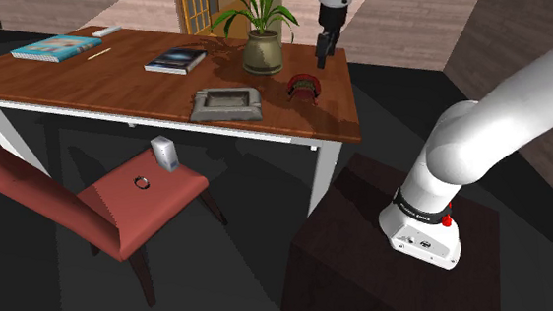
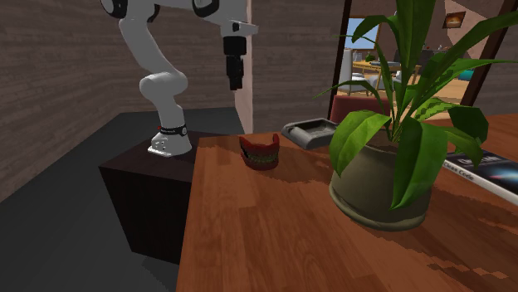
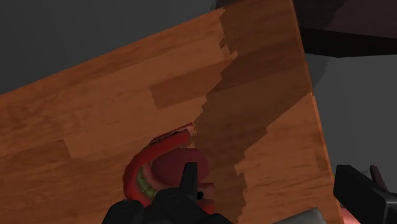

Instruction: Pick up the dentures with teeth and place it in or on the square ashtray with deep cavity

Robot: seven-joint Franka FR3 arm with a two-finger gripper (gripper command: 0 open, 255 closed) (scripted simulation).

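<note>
Plainly the move turns on height and a slight offset: the gripper point(image 1: 325, 56) hangs above the table point(image 1: 83, 84) near its end beside the stand, and the dentures point(image 1: 305, 87) lie below it, a little toward the shoulder view's left. In the wrist view they sit under and beside one finger point(image 3: 188, 181) rather than centred in the gap, so I judge a small sideways correction is needed before descending. The fingers look spread, with bare wood between them, and they hold nothing. The dentures are a red horseshoe standing on the wood; which way their arch runs relative to the fingers is hard to tell. The ashtray point(image 1: 226, 104) lies just beside them, further to the shoulder view's left, near the table's front edge, apart from them. Counted: one arm, one set of dentures, one ashtray, one plant point(image 1: 262, 44), two books.
</note>
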